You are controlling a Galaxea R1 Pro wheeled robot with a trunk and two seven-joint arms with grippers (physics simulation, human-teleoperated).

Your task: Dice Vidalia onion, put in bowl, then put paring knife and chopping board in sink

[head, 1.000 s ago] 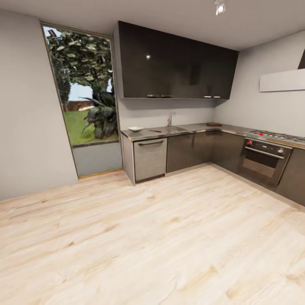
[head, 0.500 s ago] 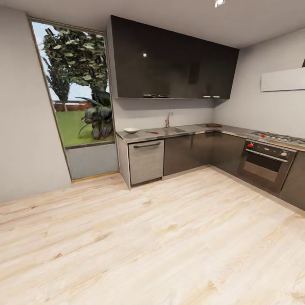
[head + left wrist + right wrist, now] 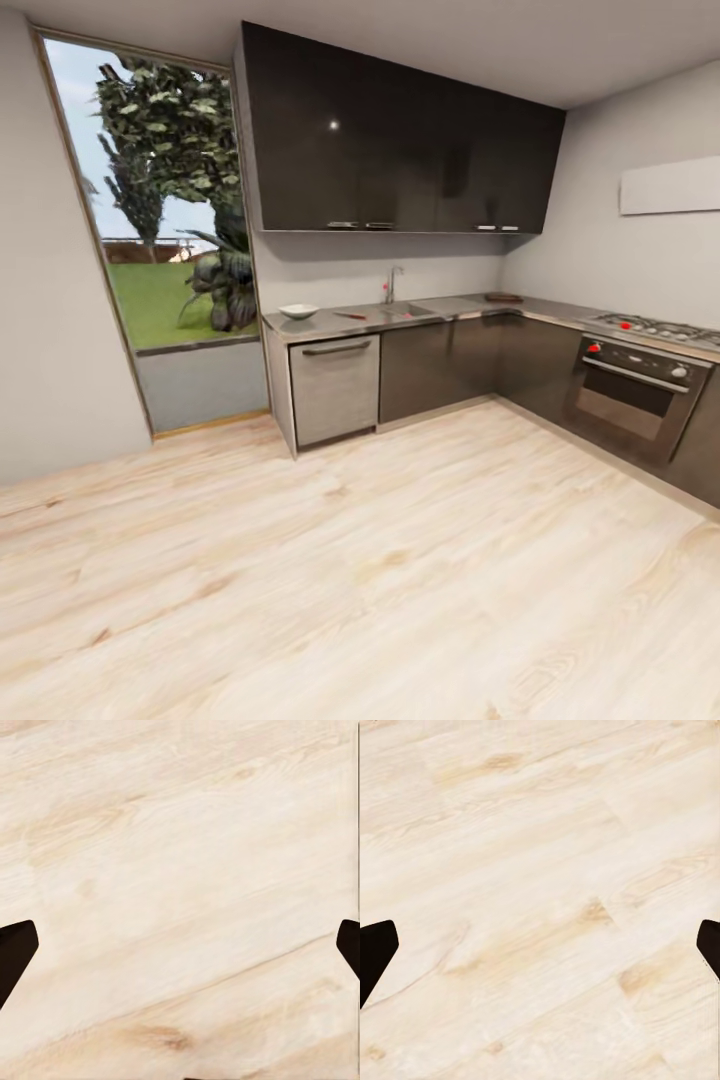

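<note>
1. One small red speck inside the sink (image 3: 408,312), under the chrome tap (image 3: 391,283), may be the Vidalia onion, though at this range we cannot be sure.
2. We judge the bulb light, firm and smooth enough to roll, so a grip across its widest part would suit best.
3. The paring knife (image 3: 350,316) lies on the countertop (image 3: 330,325) between the sink and the white bowl (image 3: 298,312); the chopping board (image 3: 504,297) sits well apart, near the corner.
4. Beyond these we see a dishwasher (image 3: 334,389), dark wall cabinets (image 3: 400,150), an oven (image 3: 632,398) and a tall window (image 3: 150,200).
5. Open wooden floor (image 3: 350,560) lies between us and the counter, with nothing blocking the way.
6. Both the left gripper (image 3: 180,952) and the right gripper (image 3: 540,952) hang over the floor, fingers spread wide and empty.
</note>
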